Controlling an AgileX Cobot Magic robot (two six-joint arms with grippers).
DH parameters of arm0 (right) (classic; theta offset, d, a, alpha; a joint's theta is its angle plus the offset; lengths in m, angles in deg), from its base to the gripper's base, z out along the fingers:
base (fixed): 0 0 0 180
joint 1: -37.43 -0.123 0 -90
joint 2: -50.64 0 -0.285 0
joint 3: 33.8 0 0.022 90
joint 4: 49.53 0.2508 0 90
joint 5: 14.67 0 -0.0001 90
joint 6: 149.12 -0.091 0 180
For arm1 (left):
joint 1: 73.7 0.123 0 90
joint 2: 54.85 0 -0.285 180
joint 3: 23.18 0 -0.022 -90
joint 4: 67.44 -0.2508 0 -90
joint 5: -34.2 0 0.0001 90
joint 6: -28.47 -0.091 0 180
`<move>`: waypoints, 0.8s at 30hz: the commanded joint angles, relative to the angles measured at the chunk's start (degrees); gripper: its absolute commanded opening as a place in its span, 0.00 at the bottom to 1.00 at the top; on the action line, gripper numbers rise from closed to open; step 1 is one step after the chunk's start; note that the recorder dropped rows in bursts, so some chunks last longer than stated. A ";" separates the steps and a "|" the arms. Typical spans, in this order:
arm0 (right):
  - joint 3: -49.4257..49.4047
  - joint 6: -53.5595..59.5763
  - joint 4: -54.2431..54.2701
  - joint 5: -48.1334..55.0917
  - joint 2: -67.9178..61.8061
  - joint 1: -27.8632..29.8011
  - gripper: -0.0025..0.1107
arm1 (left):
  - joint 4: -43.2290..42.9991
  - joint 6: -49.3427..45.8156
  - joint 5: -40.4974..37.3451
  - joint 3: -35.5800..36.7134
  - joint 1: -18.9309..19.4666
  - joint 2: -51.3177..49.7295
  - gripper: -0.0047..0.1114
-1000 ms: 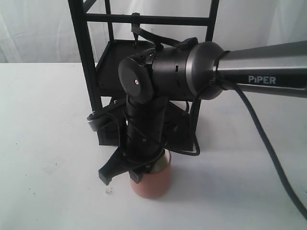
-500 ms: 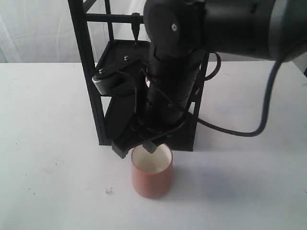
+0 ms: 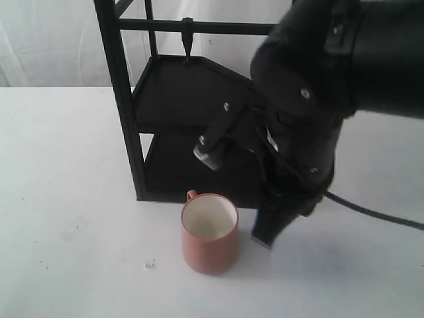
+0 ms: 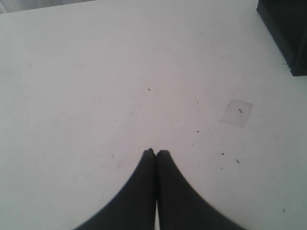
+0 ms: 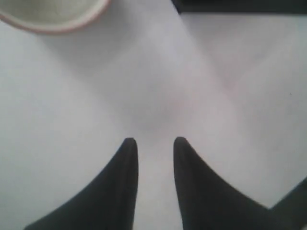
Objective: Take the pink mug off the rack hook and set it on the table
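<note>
Mug [image 3: 209, 232] upright on the table [image 3: 66, 199]. Our right gripper [image 5: 154, 140], parted and empty, hangs at its three o'clock; we should lift clear without nudging it. Left gripper [image 4: 156, 152] closed.

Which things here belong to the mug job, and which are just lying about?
Job: pink mug, upright on the table; rack; hook, bare; right gripper, open.
Lying about: pale square patch; white speck; left gripper, shut.
</note>
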 commanded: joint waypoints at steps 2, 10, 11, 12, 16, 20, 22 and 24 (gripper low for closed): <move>-11.47 2.23 -8.48 0.32 1.31 2.61 0.25 | 0.07 0.50 0.04 0.22 -0.31 0.23 0.04; -22.18 -3.98 -18.81 -17.47 1.19 15.56 0.25 | 0.07 0.50 0.04 0.22 -0.31 0.23 0.04; -22.18 -7.68 -18.99 -20.97 1.19 17.45 0.25 | 0.07 0.50 0.04 0.22 -0.31 0.23 0.04; -21.92 -11.34 -19.44 -23.76 1.19 19.28 0.25 | 0.07 0.50 0.04 0.22 -0.31 0.23 0.04; -19.65 -34.61 -20.71 -33.00 1.19 26.22 0.24 | 0.07 0.50 0.04 0.22 -0.31 0.23 0.04; -19.11 -47.82 -21.41 -32.28 1.19 35.53 0.24 | 0.07 0.50 0.04 0.22 -0.31 0.23 0.04; -19.11 -56.63 -21.53 -30.14 1.19 41.00 0.23 | 0.07 0.50 0.04 0.22 -0.31 0.23 0.04; -19.11 -63.99 -21.42 -27.16 1.19 46.83 0.20 | 0.07 0.50 0.04 0.22 -0.31 0.23 0.04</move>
